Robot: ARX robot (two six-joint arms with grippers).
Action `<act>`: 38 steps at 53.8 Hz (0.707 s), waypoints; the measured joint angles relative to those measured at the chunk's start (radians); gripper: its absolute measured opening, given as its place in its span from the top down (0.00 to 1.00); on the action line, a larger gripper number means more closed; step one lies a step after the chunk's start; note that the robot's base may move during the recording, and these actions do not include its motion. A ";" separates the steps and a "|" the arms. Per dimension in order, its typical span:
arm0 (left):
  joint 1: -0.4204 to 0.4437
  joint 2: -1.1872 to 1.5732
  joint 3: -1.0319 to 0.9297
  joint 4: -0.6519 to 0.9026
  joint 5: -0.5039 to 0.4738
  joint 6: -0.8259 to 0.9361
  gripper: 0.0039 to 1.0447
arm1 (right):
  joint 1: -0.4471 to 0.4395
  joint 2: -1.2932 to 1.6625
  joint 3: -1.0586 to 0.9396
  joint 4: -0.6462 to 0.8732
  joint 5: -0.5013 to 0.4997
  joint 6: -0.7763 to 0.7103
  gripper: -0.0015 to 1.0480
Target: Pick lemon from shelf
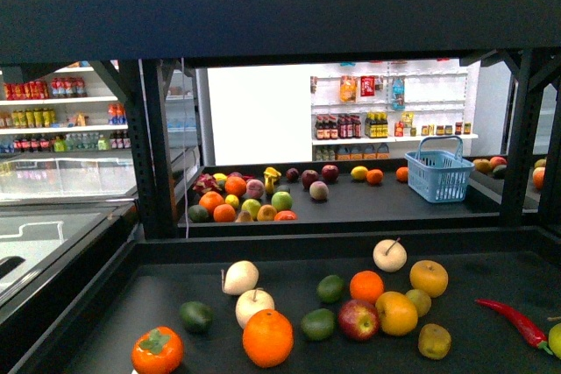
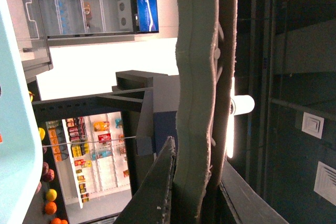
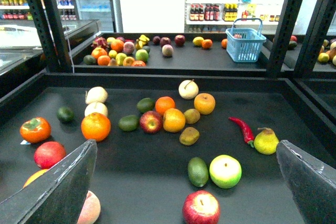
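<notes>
The right gripper (image 3: 186,145) is shown with its jaws spread wide at the lower corners of the right wrist view, and nothing is held between them. Of the left gripper (image 2: 195,129) both fingers are seen close together, so it is shut or nearly shut. The lemon (image 1: 359,173) is located right of centre in the front view, on the far tray of the shelf (image 1: 351,209), just beside an orange (image 1: 375,176) and left of a blue basket (image 1: 439,176).
</notes>
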 joint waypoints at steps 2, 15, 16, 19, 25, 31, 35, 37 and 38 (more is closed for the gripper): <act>0.002 0.018 0.018 0.001 0.005 -0.005 0.89 | 0.000 0.000 0.000 0.000 0.000 0.000 0.02; 0.005 0.095 0.086 0.003 0.049 -0.039 0.89 | 0.000 0.000 0.000 0.000 0.000 0.000 0.02; 0.006 0.098 0.089 0.003 0.053 -0.039 0.89 | 0.000 0.000 0.000 0.000 0.000 0.000 0.02; 0.009 0.111 0.095 0.005 0.056 -0.039 0.89 | 0.000 0.000 0.000 0.000 0.000 0.000 0.02; 0.018 0.128 0.099 0.015 0.063 -0.039 0.89 | 0.000 0.000 0.000 0.000 0.000 0.000 0.02; 0.025 0.145 0.099 0.023 0.073 -0.032 0.89 | 0.000 0.000 0.000 0.000 0.000 0.000 0.02; 0.026 0.158 0.099 0.029 0.074 -0.028 0.89 | 0.000 0.000 0.000 0.000 0.000 0.000 0.02; 0.026 0.163 0.099 0.034 0.076 -0.028 0.89 | 0.000 0.000 0.000 0.000 0.000 0.000 0.02; 0.026 0.167 0.099 0.036 0.076 -0.028 0.89 | 0.000 0.000 0.000 0.000 0.000 0.000 0.02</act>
